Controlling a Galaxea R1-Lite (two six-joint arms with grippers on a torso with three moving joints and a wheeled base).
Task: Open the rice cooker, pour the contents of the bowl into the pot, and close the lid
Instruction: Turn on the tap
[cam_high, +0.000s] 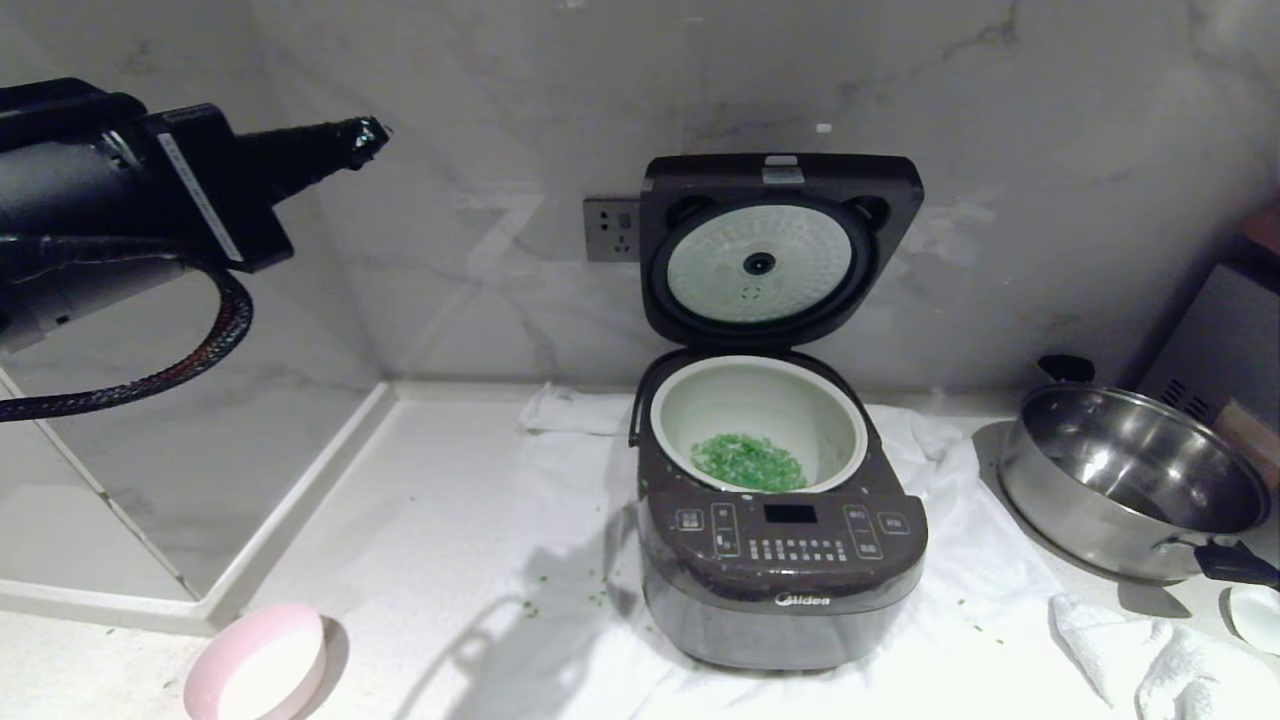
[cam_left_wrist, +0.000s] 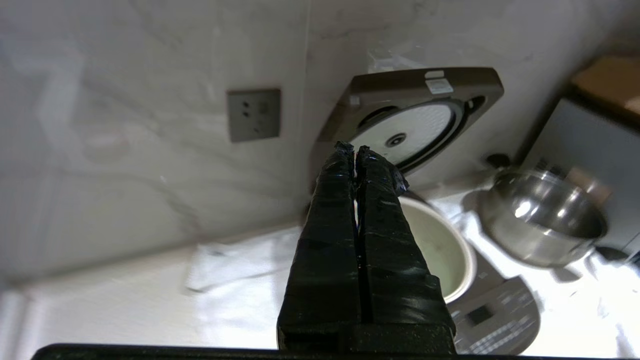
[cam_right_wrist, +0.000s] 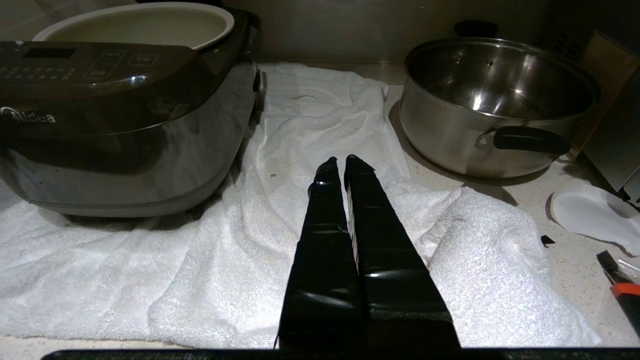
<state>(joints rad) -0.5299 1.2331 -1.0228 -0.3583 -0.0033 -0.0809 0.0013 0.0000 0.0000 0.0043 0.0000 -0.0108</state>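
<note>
Two of the three steps look done from the head view: the lid (cam_high: 780, 245) of the rice cooker (cam_high: 782, 560) stands upright against the wall, the green bits (cam_high: 748, 462) lie in the pot (cam_high: 758, 422), and the emptied bowl (cam_high: 258, 664) sits on the tabletop (cam_high: 420, 560) well left of the cooker, while the left claw (cam_high: 366, 137) hangs high at the upper left. From the left wrist view its fingers (cam_left_wrist: 345, 165) are pressed together on nothing, pointing toward the raised lid, so closing it is what remains. Seen from the right wrist, the right claw (cam_right_wrist: 344, 162) is also pressed together and empty, well above the white towel (cam_right_wrist: 320, 120) between the cooker and the steel pan (cam_right_wrist: 495, 105).
</note>
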